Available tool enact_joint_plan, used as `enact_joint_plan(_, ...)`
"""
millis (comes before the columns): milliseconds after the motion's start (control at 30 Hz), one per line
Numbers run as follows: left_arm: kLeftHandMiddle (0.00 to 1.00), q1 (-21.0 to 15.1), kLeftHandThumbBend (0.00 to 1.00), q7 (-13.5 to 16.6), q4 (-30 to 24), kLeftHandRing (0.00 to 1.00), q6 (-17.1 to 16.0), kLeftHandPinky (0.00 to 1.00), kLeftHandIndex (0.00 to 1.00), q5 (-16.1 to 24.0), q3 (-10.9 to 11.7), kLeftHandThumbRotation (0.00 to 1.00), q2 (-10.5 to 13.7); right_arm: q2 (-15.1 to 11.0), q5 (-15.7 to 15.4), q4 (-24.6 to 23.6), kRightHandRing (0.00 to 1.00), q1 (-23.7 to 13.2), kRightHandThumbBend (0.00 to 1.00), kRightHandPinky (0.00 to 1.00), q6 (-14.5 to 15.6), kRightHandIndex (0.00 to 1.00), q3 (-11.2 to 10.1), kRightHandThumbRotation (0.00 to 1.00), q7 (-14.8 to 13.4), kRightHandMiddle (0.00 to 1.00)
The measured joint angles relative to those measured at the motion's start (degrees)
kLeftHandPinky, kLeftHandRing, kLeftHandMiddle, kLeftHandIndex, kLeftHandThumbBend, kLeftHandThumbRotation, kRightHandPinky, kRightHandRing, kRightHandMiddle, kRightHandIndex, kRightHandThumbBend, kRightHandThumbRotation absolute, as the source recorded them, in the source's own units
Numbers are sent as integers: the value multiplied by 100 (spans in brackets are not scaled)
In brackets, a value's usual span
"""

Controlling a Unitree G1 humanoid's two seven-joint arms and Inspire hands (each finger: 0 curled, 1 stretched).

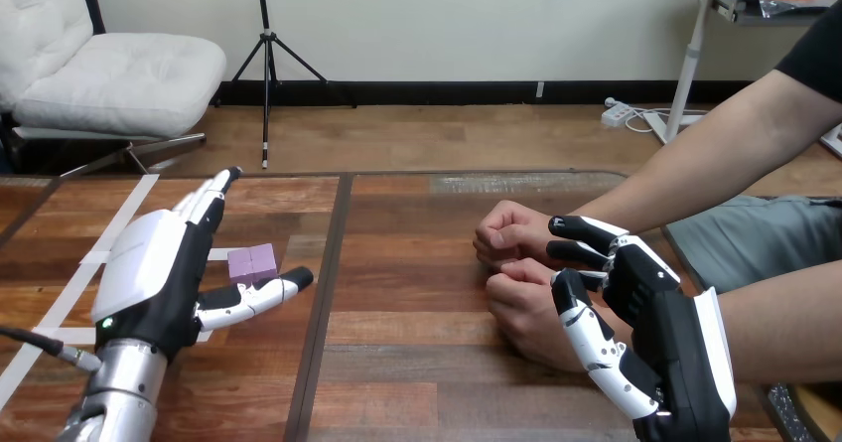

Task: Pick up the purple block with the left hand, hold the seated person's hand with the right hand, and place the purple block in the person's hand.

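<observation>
Step in hand: picking up the purple block (251,262) with the left hand (149,263); judged an early stage, as the block is not yet lifted.
Block position: flat on the tabletop (417,363), left of centre, well apart from the person.
Left hand state: spread; fingers (209,202) straight and pointing away from the robot, thumb (260,296) swung out to the side.
Block vs left hand: the block sits below the raised hand, only seen between fingers and thumb; nothing is closed round it.
Right hand (665,333): at the view's right, in the air above the person's two hands. It grips neither of them.
Person's hands: both curled loosely and resting together on the tabletop, the farther hand (508,231) just above the nearer hand (526,313) in the view; neither palm is turned up.
Grasp advice: lower the palm so that fingers and thumb meet opposite faces of the block squarely, then close slowly. A corner contact would likely spin the block out of the gap.
Lift advice: raise straight up before moving across, so the block clears the tabletop without dragging.
Risk: the thumb may nudge the block sideways before the fingers arrive.
Risk, handover: the person's palm needs to open before the block can be set down in it.
</observation>
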Motion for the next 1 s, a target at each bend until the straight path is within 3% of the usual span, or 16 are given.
enact_joint_plan(467,93,-197,94,-301,296,92,42,90,93,-20,-46,55,98,0,15,0,73,-1,38,60,0,71,-5,45,8,77)
enact_joint_plan(1000,94,-452,93,-279,683,93,127,92,94,241,-268,55,186,-5,7,0,73,-5,38,60,0,70,-18,45,10,77)
